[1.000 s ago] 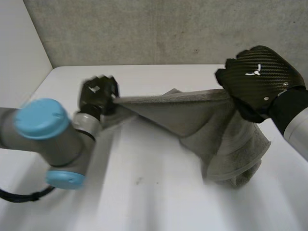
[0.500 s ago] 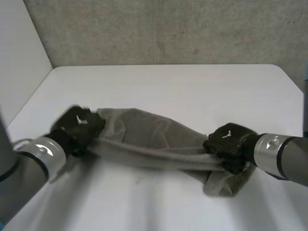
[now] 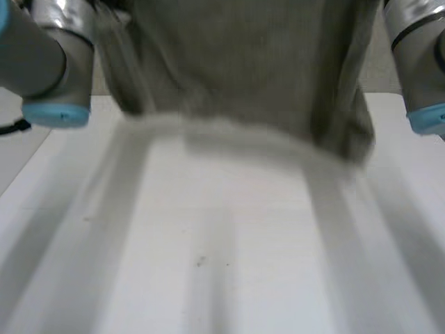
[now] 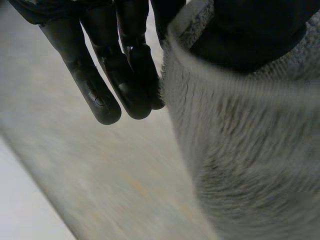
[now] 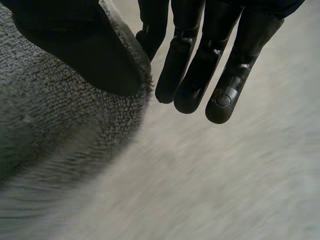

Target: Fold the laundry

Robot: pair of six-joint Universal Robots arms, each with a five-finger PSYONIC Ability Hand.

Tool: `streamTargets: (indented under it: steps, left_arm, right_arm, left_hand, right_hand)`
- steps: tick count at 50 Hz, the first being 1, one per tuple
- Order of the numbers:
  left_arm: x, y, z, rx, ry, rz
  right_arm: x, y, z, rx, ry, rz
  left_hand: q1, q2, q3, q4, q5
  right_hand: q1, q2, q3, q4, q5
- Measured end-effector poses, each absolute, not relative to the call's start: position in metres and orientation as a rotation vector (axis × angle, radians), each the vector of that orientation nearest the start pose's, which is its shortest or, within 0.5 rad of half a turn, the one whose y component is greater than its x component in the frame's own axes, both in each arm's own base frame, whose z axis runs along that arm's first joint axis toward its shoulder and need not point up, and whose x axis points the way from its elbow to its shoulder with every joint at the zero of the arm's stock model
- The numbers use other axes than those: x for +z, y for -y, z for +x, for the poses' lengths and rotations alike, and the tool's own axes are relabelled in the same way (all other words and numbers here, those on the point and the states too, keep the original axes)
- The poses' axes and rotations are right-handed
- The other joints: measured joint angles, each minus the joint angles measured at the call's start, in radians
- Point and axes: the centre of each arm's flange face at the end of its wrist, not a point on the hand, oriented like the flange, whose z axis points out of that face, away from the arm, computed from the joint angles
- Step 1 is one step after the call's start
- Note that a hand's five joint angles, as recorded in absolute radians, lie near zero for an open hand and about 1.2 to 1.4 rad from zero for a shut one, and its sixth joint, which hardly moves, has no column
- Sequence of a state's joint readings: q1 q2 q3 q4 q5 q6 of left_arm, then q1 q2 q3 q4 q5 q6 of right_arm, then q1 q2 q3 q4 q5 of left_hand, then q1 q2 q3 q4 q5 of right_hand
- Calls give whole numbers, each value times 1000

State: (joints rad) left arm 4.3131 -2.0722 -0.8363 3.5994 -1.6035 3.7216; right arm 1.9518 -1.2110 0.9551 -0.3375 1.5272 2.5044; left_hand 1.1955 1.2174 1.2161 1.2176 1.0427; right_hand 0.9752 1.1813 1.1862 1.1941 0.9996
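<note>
Nearest me lay the white bench (image 3: pixel 208 278). Over its far part the grey towel (image 3: pixel 243 69) hung spread wide between my 2 arms; I could not tell whether its lower hem touched. Up at the towel's left side, the left hand (image 4: pixel 115 65) pinched its edge between thumb and straight fingers. The right hand (image 5: pixel 195 65) pinched the opposite side likewise.

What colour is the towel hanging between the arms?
Plain grey, no pattern. The towel shows best in the left wrist view.
</note>
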Motion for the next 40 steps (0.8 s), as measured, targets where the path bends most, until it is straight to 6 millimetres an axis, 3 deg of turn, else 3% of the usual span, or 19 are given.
streamTargets:
  steps: [4,6,7,8,9,10,11,15,16,18,19,20,22,27,33,38,40]
  left_arm:
    - [415,355,-288,-2764,-1144,495]
    - [410,352,-286,-2774,-1175,494]
    - [391,350,-284,-2758,-1264,516]
    - [391,350,-284,-2758,-1264,516]
    - [380,350,-283,-2740,-1313,532]
    - [356,348,-282,-2693,-1409,570]
    - [356,348,-282,-2693,-1409,570]
    - [284,341,-276,-2529,-1651,678]
    - [284,341,-276,-2529,-1651,678]
    - [257,336,-274,-2462,-1732,721]
    - [222,330,-271,-2378,-1824,778]
    - [222,330,-271,-2378,-1824,778]
    - [187,321,-268,-2283,-1915,842]
    - [133,299,-261,-2083,-2043,972]
    - [118,280,-253,-1948,-2074,1066]
    - [122,266,-247,-1888,-2071,1113]
    - [128,259,-244,-1879,-2064,1123]
  right_arm:
    - [414,327,277,-2981,-1263,-782]
    - [407,324,277,-2964,-1273,-797]
    - [394,322,278,-2925,-1312,-835]
    - [394,322,278,-2925,-1312,-835]
    - [376,319,279,-2861,-1381,-892]
    - [353,315,280,-2773,-1473,-962]
    - [353,315,280,-2773,-1473,-962]
    - [281,300,279,-2456,-1762,-1154]
    - [281,300,279,-2456,-1762,-1154]
    - [250,294,279,-2311,-1871,-1219]
    - [220,288,279,-2176,-1962,-1271]
    - [220,288,279,-2176,-1962,-1271]
    - [193,283,278,-2056,-2038,-1310]
    - [137,273,275,-1801,-2195,-1378]
    - [123,264,269,-1666,-2267,-1400]
    - [132,255,266,-1612,-2278,-1402]
    - [143,246,264,-1593,-2256,-1392]
  left_hand:
    - [0,0,0,0,0]
    - [1,0,0,0,0]
    - [4,0,0,0,0]
    - [4,0,0,0,0]
    - [4,0,0,0,0]
    - [4,0,0,0,0]
    - [4,0,0,0,0]
    - [7,0,0,0,0]
    - [7,0,0,0,0]
    - [8,0,0,0,0]
    - [8,0,0,0,0]
    - [8,0,0,0,0]
    - [8,0,0,0,0]
    - [8,0,0,0,0]
    - [8,0,0,0,0]
    - [8,0,0,0,0]
    - [8,0,0,0,0]
  right_hand:
    - [0,0,0,0,0]
    - [0,0,0,0,0]
    - [0,0,0,0,0]
    - [0,0,0,0,0]
    - [0,0,0,0,2]
    - [0,0,0,0,2]
    - [0,0,0,0,2]
    - [0,0,0,0,2]
    - [0,0,0,0,2]
    - [0,0,0,0,3]
    - [0,0,1,0,3]
    - [0,0,1,0,3]
    - [0,0,3,0,3]
    - [0,0,4,0,3]
    - [0,0,4,0,4]
    - [0,0,4,0,4]
    - [0,0,4,0,4]
